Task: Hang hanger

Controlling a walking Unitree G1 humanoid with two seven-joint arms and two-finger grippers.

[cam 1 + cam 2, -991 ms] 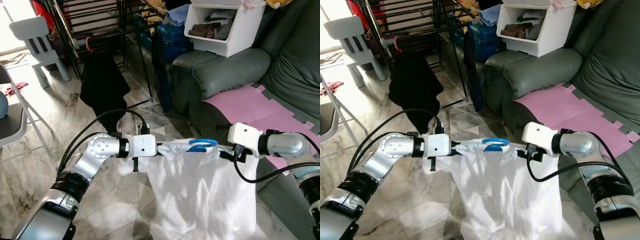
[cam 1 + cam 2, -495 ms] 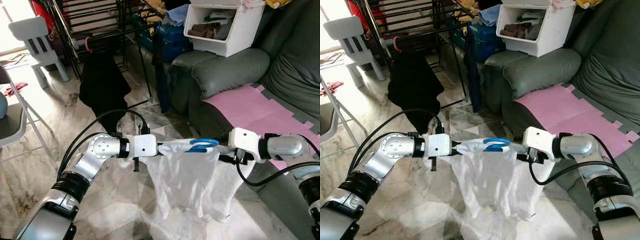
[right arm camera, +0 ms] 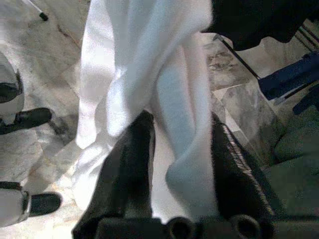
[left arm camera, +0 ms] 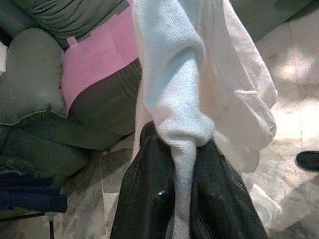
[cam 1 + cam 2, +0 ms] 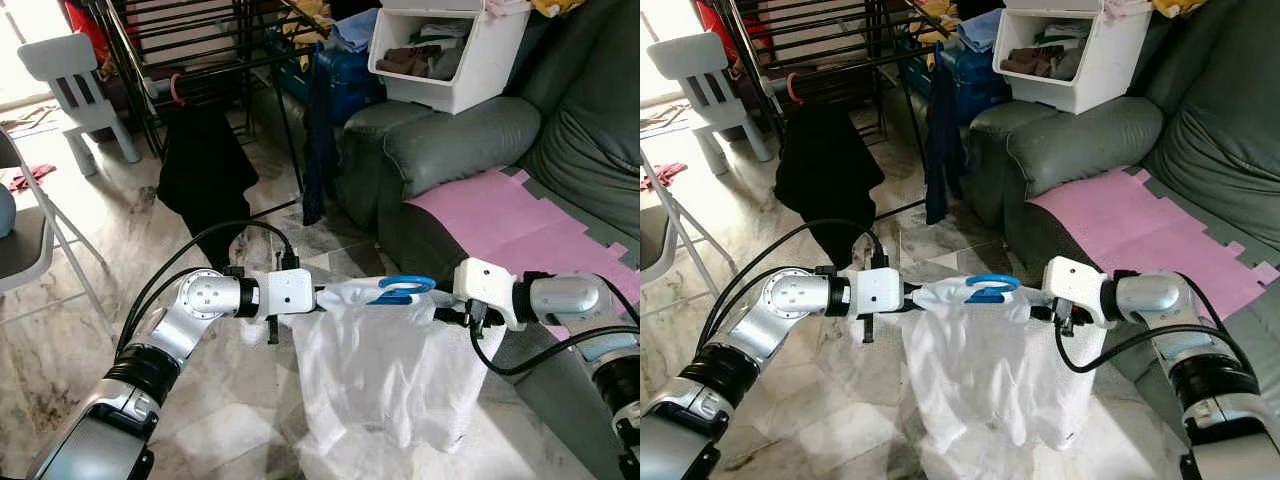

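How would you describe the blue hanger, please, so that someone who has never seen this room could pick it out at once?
Start at the grey-green sofa with the pink mat, then look just in front of it, where the left gripper and the right gripper hold a white garment stretched between them. The blue hanger sits at its top edge, the one bright blue loop against white cloth.

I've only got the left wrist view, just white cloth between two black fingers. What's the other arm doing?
Observer: The right claw is shut on the opposite shoulder of the same white shirt.
Operator: Is the hanger in it?
Observer: Yes, a blue hanger hook sticks up at the collar, between the left claw and the right one.
Operator: Where's the rack?
Observer: The black drying rack stands ahead to the robot's left, a black garment hanging on it.
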